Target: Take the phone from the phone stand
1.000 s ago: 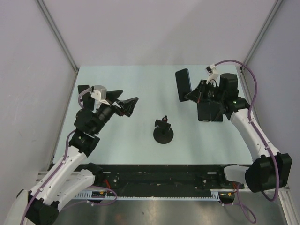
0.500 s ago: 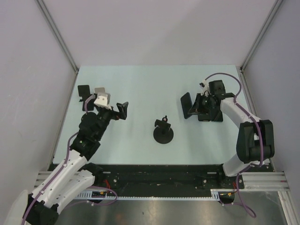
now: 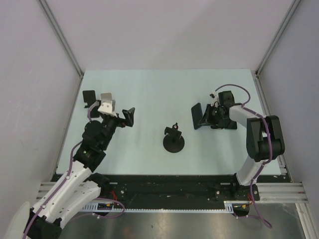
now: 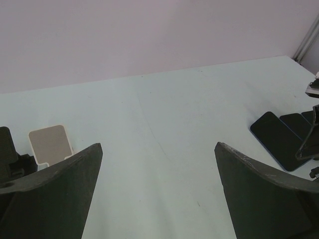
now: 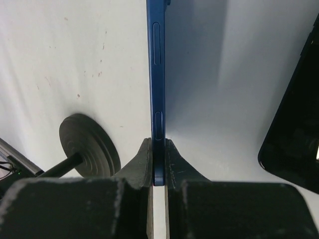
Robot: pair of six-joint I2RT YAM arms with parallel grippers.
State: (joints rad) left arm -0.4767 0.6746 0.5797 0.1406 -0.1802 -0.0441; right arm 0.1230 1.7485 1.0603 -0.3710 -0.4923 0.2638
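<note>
The black phone stand (image 3: 174, 140), with a round base, stands empty at the table's middle; its base also shows in the right wrist view (image 5: 89, 144). My right gripper (image 3: 209, 115) is shut on the blue phone (image 3: 198, 115) and holds it on edge, low over the table to the right of the stand. In the right wrist view the phone (image 5: 156, 84) sits edge-on between my right gripper's (image 5: 158, 143) fingers. My left gripper (image 3: 128, 117) is open and empty, left of the stand; its wrist view (image 4: 158, 147) shows only bare table between the fingers.
Other dark phones (image 3: 224, 122) lie flat just right of the held phone, one showing in the right wrist view (image 5: 294, 144), and several in the left wrist view (image 4: 286, 132). A white stand (image 3: 106, 103) and a black stand (image 3: 89, 97) sit at the far left.
My right arm has folded in and lowered the phone from high up down to the table beside the other phones. My left gripper has drawn back to the left.
</note>
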